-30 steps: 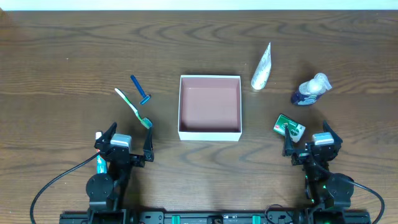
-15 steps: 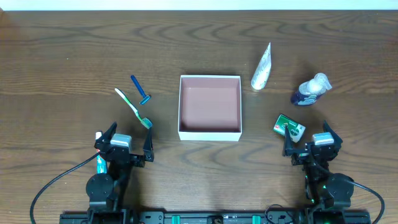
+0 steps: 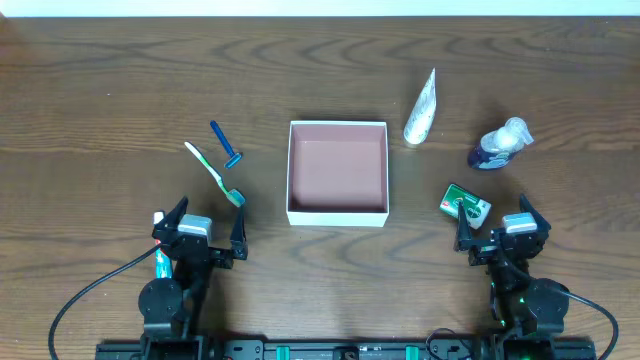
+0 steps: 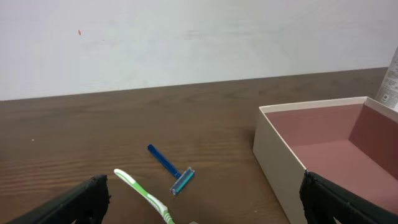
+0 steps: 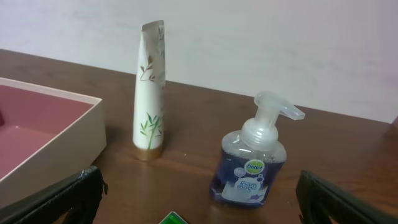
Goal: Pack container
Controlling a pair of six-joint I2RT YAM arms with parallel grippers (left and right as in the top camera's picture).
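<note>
The container point(image 3: 337, 212) is a square white box with a pinkish-brown floor at the table's middle; it holds nothing. It also shows in the left wrist view point(image 4: 280, 149) and the right wrist view point(image 5: 56, 155). A green-white toothbrush point(image 3: 214, 172) and a blue razor point(image 3: 226, 146) lie left of it. A white tube point(image 3: 421, 108), a blue soap pump bottle point(image 3: 499, 146) and a small green box point(image 3: 466, 204) are to its right. My left gripper point(image 3: 206, 228) and right gripper point(image 3: 494, 223) are open and empty near the front edge.
A small teal and red item point(image 3: 160, 262) lies beside the left arm's base. A white wall runs along the table's far edge. The tube point(image 5: 150, 87) and pump bottle point(image 5: 255, 155) stand upright in the right wrist view.
</note>
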